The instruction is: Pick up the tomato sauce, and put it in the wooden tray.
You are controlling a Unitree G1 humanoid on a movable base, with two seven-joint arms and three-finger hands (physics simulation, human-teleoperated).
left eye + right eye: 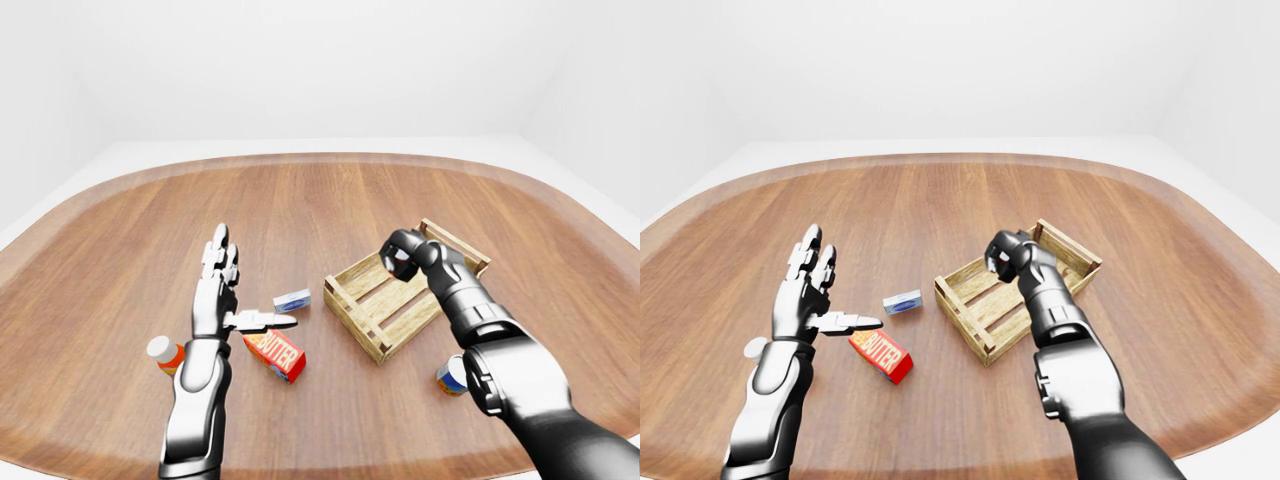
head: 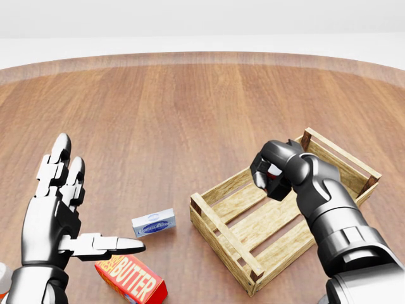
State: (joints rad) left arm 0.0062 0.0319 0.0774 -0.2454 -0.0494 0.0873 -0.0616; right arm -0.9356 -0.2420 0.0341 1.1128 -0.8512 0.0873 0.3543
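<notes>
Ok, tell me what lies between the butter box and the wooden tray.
Only bare table shows between the butter box and the wooden tray in the head view; the small blue-and-white box sits above that gap.

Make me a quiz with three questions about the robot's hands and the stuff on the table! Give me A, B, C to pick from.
1. Where is the right hand?
A. Above the wooden tray
B. On the butter box
C. Off the edge of the table

2. What colour is the butter box?
A. Green
B. Red
C. Black

3. How are the left hand's fingers?
A. Closed round a box
B. Curled into a fist
C. Spread open, holding nothing

Answers:
1 A: the right hand hangs over the slats of the wooden tray.
2 B: the butter box is red with white letters.
3 C: the left hand has straight fingers and its thumb sticks out sideways.
</notes>
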